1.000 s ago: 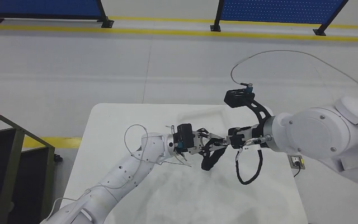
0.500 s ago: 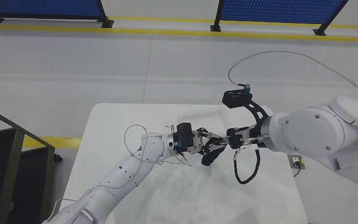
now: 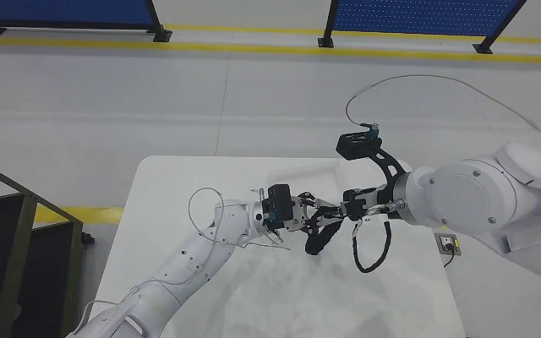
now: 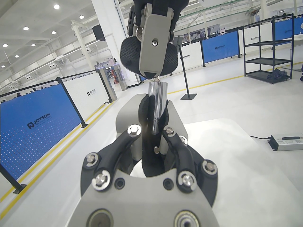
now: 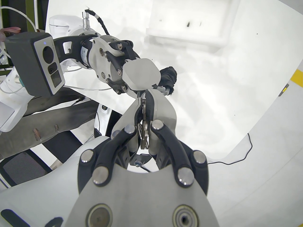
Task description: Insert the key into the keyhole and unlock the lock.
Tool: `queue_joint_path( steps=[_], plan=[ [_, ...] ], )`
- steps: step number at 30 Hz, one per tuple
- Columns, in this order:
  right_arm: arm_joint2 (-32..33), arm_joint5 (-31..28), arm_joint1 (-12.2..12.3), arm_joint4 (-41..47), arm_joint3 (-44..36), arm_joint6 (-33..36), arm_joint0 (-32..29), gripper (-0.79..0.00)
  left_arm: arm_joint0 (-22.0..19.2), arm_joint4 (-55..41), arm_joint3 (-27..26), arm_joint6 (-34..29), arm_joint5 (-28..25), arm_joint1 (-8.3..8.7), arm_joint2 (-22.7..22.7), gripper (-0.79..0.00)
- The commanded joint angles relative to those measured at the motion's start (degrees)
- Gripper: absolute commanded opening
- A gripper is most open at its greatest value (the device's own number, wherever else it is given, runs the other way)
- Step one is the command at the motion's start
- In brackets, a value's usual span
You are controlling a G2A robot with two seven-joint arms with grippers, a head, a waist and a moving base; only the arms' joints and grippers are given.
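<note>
My left gripper (image 4: 156, 103) is shut on a chrome cylinder lock (image 4: 157, 93), whose end sticks out past the black pads. From the opposite side my right gripper (image 4: 151, 69) holds a key, and the key's tip (image 4: 157, 79) meets the end of the lock. In the right wrist view the key (image 5: 143, 116) sits edge-on between the fingers of the right gripper (image 5: 145, 98), with the left gripper (image 5: 157, 85) just beyond it. Seen from the top, the left gripper (image 3: 303, 215) and right gripper (image 3: 328, 214) meet nose to nose above the white table (image 3: 169, 194).
A white foam tray (image 5: 194, 17) lies on the table beyond the grippers. A grey power adapter (image 4: 287, 140) with its cable rests near one table edge. A green metal frame (image 3: 25, 245) stands off the table's left side.
The right arm has shifted slightly toward the left gripper. Both grippers keep their hold and the left arm stays about where it was.
</note>
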Motion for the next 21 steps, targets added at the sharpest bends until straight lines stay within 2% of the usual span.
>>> queue_joint_path(
  steps=[1, 21],
  plan=[
    [0.0, -0.2, 0.0, -0.2, 0.2, 0.2, 0.0, -0.785, 0.0, 0.1, 0.1, 0.1, 0.1, -0.07, -0.1, -0.785],
    [0.0, 0.1, -0.7, 0.5, 0.4, -0.1, 0.8, -0.785, 0.5, -0.1, 0.5, 0.6, -0.5, -0.66, -1.4, -0.785]
  ],
)
